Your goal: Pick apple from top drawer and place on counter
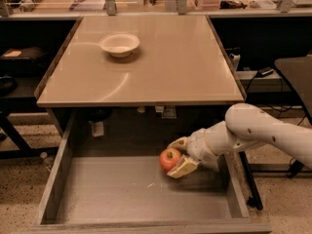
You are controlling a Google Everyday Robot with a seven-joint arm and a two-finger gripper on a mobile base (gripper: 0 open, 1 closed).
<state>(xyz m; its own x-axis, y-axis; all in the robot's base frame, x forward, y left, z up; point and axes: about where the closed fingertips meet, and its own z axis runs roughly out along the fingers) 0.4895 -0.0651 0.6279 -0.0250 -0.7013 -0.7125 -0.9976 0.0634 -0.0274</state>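
Gripper (174, 158) of a white robot arm (253, 130) pinches the red apple (168, 159) between its two tan fingers (183, 166), one on the fruit's far side and one on its near side. The apple sits inside the open top drawer (54, 189), right of centre and toward the far end, low over the grey floor. The arm reaches in from the right. On the beige counter (165, 67) beyond, a white bowl (119, 44) stands slightly left of centre.

Gripper (172, 160) in top drawer (97, 199); fingers (182, 166) clasp apple (167, 158).
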